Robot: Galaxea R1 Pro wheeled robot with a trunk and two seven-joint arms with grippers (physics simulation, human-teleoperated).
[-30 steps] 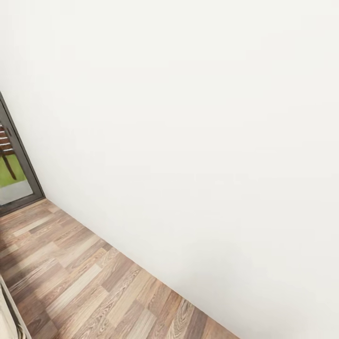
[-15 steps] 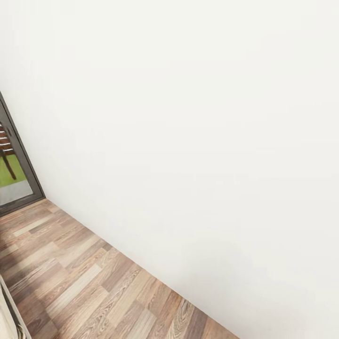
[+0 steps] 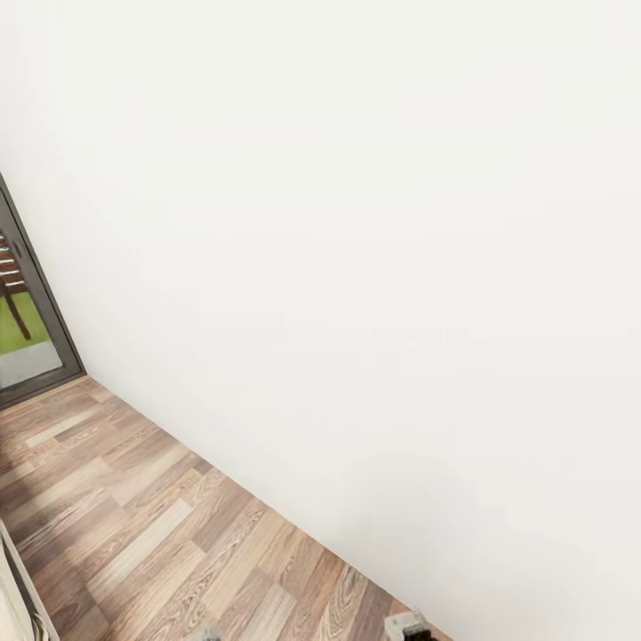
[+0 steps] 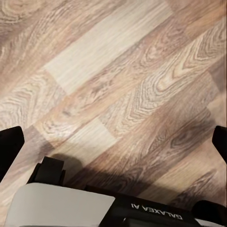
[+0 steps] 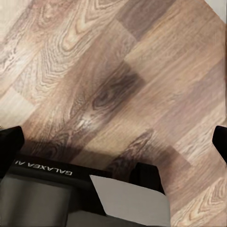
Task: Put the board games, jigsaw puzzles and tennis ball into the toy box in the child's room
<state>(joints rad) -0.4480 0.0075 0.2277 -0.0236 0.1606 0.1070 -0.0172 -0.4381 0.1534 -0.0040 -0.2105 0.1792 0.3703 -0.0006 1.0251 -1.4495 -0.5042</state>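
The wall (image 3: 374,223) is plain white. The floor (image 3: 133,525) shows brown and beige wood-grain planks. The door frame (image 3: 44,312) is dark grey.

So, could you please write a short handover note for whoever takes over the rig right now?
Left gripper: open, nothing held; its fingers stand wide apart over the wood floor.
Right gripper: open, nothing held, also over floor.
Head view: a white wall, the floor, a glass door at the far left, and the tips of both arms at the bottom edge.
Toys, toy box, bed and table: not in sight, so progress cannot be judged from here.
Left to do: drive to the child's room, find the table and bed, then load whatever is not yet in the toy box.
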